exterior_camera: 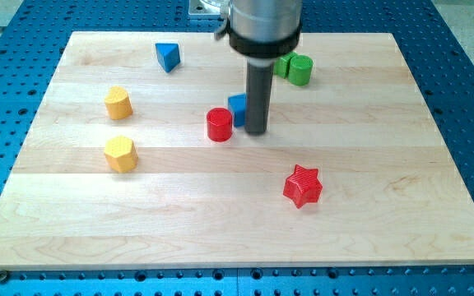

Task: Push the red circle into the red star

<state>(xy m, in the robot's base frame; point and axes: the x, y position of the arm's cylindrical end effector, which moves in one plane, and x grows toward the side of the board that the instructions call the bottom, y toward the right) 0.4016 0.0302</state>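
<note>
The red circle (219,125) stands near the middle of the wooden board (369,230). The red star (303,186) lies lower and to the view's right of it, well apart. My tip (257,131) rests on the board just to the right of the red circle, with a small gap between them. A blue block (237,108) sits between the rod and the red circle, partly hidden by the rod, and touches the circle's upper right.
A blue triangle-like block (167,57) lies at the upper left. Two yellow blocks (118,103) (121,154) stand at the left. Green blocks (295,69) sit at the top, right of the rod. Blue perforated table surrounds the board.
</note>
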